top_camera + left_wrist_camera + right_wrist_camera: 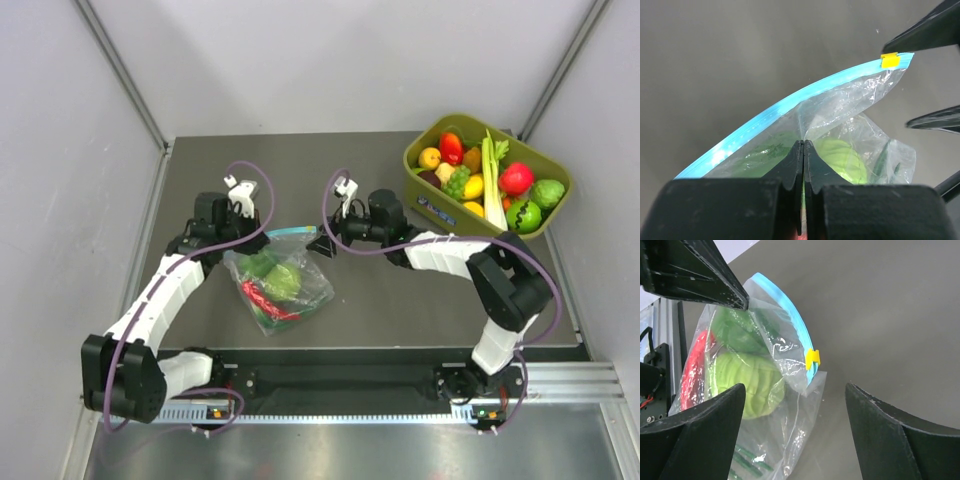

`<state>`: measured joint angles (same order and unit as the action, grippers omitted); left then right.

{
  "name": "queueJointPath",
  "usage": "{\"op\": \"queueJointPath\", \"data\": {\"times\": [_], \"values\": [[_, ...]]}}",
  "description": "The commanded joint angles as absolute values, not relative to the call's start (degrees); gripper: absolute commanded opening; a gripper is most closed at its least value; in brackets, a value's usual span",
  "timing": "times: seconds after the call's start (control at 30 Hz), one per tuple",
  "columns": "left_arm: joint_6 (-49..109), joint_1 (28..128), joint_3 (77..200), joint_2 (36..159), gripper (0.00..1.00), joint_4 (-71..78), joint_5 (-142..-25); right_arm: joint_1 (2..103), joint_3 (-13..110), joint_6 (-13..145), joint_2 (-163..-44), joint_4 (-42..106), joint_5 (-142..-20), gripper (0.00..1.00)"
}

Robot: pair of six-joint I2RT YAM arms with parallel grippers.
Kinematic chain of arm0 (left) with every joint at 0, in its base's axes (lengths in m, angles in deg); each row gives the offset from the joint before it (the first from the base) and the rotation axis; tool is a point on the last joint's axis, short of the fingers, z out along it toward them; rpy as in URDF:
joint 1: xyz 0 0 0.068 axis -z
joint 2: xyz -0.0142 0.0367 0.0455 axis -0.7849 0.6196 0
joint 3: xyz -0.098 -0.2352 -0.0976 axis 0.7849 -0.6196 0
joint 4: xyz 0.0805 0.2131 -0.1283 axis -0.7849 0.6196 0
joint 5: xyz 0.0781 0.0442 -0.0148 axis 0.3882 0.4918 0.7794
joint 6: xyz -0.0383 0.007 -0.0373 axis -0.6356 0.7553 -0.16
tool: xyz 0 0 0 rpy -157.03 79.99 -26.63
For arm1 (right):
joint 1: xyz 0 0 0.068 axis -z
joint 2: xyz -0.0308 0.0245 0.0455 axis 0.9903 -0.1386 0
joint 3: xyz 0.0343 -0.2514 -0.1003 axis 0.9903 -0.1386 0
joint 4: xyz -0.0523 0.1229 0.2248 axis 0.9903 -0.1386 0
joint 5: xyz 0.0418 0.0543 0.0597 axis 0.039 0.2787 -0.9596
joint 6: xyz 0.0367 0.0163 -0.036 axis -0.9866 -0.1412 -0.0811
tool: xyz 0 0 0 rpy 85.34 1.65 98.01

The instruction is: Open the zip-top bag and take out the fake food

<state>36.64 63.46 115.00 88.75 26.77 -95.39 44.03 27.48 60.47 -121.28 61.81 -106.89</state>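
Note:
The clear zip-top bag (305, 292) lies on the dark table, its teal zip strip (790, 102) lifted, with a yellow slider (813, 358) at the right end. Inside show a pale green cabbage (740, 382), a red chili (692, 370) and a dark green pepper (737, 330). My left gripper (804, 145) is shut on the bag's plastic just below the strip. My right gripper (795, 390) is open, its fingers either side of the slider end and not touching it. In the top view the left gripper (243, 248) and right gripper (322, 242) sit at the bag's two upper corners.
An olive-green tub (440, 205) at the back right holds an apple, lemons, celery and other toy produce. Grey walls stand close on the left and right of the table. The arms' base rail runs along the near edge.

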Motion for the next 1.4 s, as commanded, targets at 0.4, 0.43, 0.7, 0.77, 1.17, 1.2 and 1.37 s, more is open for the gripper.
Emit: {"op": "queueJointPath", "data": {"times": [0.4,0.43,0.7,0.77,1.17,1.2,1.37], "values": [[38.8,65.2,113.9,86.2,0.0,22.5,-102.6,42.8,30.5,53.8,-125.9,81.4,-111.7,0.05],[38.9,65.3,113.7,86.6,0.04,22.4,-102.5,42.9,31.0,54.3,-125.7,80.7,-112.0,0.0],[39.7,65.7,115.2,85.0,0.53,22.5,-100.1,49.5,32.5,57.2,-118.4,73.6,-118.8,0.0],[39.9,65.7,115.2,83.7,0.55,21.9,-98.2,51.9,31.4,57.6,-114.9,71.7,-120.8,0.0],[36.0,66.4,126.6,88.2,0.59,17.6,-103.9,52.0,26.4,65.7,-100.0,56.1,-122.6,0.0],[36.0,66.6,129.0,89.0,0.59,17.3,-103.9,51.6,26.2,65.8,-99.3,55.6,-122.6,0.0],[37.8,69.5,135.3,90.6,0.59,14.5,-104.9,48.9,25.5,65.5,-96.8,53.3,-125.6,0.0]]}}
